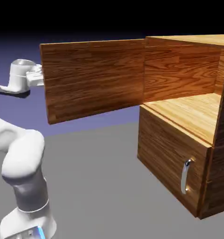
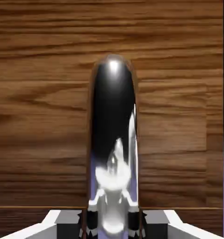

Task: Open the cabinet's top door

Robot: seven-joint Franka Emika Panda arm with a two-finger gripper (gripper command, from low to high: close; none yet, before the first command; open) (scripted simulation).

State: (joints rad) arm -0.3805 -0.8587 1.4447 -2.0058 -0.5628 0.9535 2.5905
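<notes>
The wood-grain cabinet point(image 1: 215, 154) stands at the exterior view's right. Its top door point(image 1: 92, 77) is swung wide open and reaches far to the left, leaving the upper compartment point(image 1: 188, 109) exposed. My gripper point(image 1: 39, 75) is at the door's free left edge, its fingers hidden behind the panel. In the hand view the curved silver handle point(image 2: 112, 116) fills the middle against the door's wood, and my gripper point(image 2: 112, 226) is shut on it, with a grey fingertip point(image 2: 67, 224) showing on each side.
The lower door point(image 1: 167, 154) is shut, with its short silver handle point(image 1: 186, 175) facing front. My white arm point(image 1: 22, 168) rises at the lower left, below the open door. Grey table point(image 1: 99, 186) lies in front of the cabinet.
</notes>
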